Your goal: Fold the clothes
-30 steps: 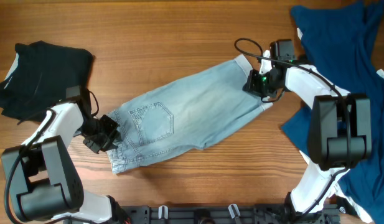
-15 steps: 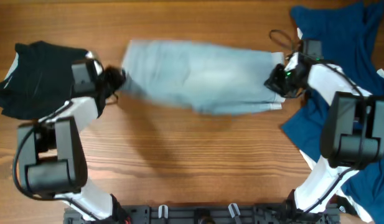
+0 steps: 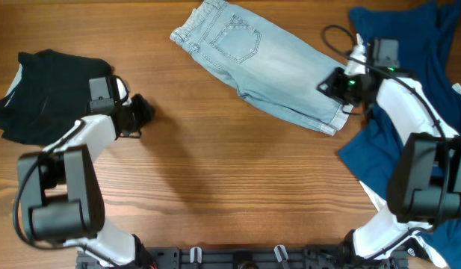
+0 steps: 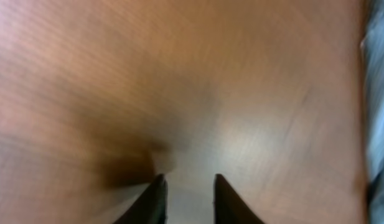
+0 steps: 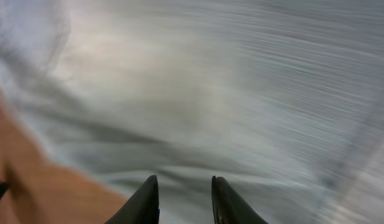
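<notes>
Black garment (image 3: 51, 93) is shown heaped at 9 o'clock on the bench (image 3: 230, 187). Left hand (image 4: 188, 190) is held parted and empty over bare wood. Denim shorts (image 3: 267, 63) are laid flat at 1 o'clock, waistband (image 3: 189, 26) toward 10, hems (image 3: 331, 119) toward 4. They are judged soft but weighty, best taken at waistband corners. Right hand (image 5: 185, 190) is placed at the hem; no cloth is pinched. Navy garment (image 3: 409, 60) is spread at 3 o'clock

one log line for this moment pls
shorts: lying flat, far side of table | left hand: open, empty, over bare table | right hand: open, over shorts' leg end
</notes>
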`<state>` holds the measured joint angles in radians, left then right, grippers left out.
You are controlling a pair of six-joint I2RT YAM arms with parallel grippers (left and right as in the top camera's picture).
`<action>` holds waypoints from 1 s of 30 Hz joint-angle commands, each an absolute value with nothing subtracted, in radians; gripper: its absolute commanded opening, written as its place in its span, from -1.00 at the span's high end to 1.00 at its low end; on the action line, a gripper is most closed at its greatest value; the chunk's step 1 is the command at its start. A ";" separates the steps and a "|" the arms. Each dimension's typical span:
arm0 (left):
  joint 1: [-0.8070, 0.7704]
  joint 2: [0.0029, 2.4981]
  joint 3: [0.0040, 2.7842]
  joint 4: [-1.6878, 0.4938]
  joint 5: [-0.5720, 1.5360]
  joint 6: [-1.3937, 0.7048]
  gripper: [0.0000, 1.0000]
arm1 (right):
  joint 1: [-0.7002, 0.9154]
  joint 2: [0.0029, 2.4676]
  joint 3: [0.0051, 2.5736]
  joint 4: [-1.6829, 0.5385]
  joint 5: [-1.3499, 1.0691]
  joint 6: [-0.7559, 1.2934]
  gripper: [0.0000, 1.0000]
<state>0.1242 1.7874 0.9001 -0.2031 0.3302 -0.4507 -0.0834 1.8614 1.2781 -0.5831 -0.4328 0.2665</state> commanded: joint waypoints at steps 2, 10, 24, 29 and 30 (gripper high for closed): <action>0.121 1.602 0.904 -0.404 0.252 -0.302 0.31 | 0.148 1.843 1.407 -0.506 -0.381 0.158 0.33; 0.120 1.491 0.904 -0.506 0.245 -0.299 0.31 | 0.373 2.032 1.406 -0.026 -0.163 0.218 -0.25; 0.120 1.490 0.904 -0.549 0.245 -0.299 0.24 | 0.379 2.284 1.407 -0.278 -0.614 0.175 -0.26; 0.121 1.490 0.904 -0.478 0.245 -0.299 0.21 | 0.377 2.257 1.407 -0.581 -0.762 0.037 -0.30; 0.121 1.490 0.904 -0.467 0.245 -0.299 0.21 | 0.376 2.246 1.407 -0.642 -0.755 0.017 -0.30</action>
<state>0.1242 1.5040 0.9005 -0.4942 0.2512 -0.3183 0.3546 2.2005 1.4742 -0.5053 -0.6861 0.0975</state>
